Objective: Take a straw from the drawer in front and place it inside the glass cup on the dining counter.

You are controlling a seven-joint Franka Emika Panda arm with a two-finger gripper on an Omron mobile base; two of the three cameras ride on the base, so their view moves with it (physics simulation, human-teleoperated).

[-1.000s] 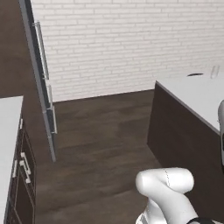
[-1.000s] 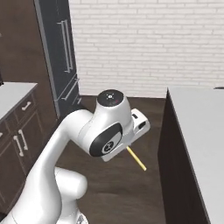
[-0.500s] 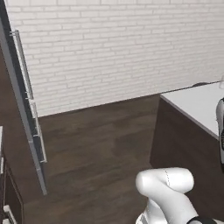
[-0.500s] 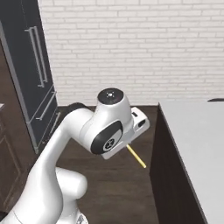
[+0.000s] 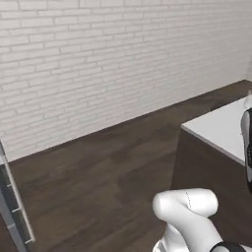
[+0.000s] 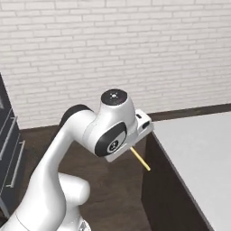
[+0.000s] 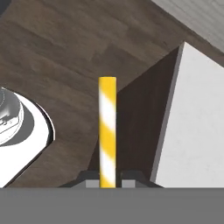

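Observation:
My gripper (image 7: 107, 180) is shut on the straw (image 7: 107, 131), a thin yellow-and-white striped stick that points straight away from the fingertips. From the right base view, the straw (image 6: 140, 159) pokes out slantwise below the white hand, just off the corner of the dining counter (image 6: 198, 149). That white top with its dark side also shows in the hand view as the dining counter (image 7: 199, 131), to the right of the straw, and in the left base view as the dining counter (image 5: 221, 129). The drawer is out of view, but the glass cup shows partly at the right edge of the left base view.
A white brick wall (image 5: 113, 59) runs across the back above dark wood floor (image 5: 98, 172). A dark tall unit with metal bar handles (image 6: 9, 149) stands at the far left. Its handles (image 5: 15, 206) show low on the left.
The whole picture has slid to the left, so the base has turned. The dark tall unit moved to the left edge and the counter corner came nearer. The straw stays in the grip.

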